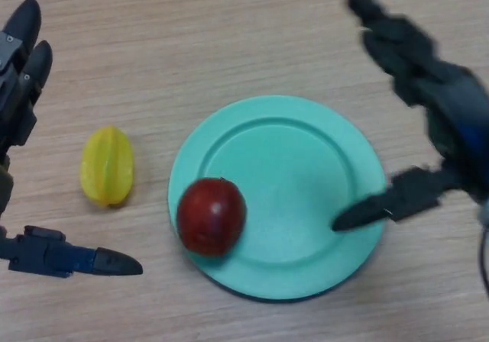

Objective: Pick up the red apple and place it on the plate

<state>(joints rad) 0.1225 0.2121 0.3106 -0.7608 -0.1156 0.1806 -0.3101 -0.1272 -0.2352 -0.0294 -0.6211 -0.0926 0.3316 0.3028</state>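
The red apple (212, 216) is sitting on the left edge of the green plate (306, 159); my right hand (439, 101) is spreading open over its right rim; my left hand (23, 128) is gaping beside the yellow starfruit (107, 165).

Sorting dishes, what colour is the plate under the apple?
Mint green plate, seen in the head view.

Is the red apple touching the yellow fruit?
Apart. The head view shows bare table between the red apple, on the plate's left edge, and the yellow fruit.
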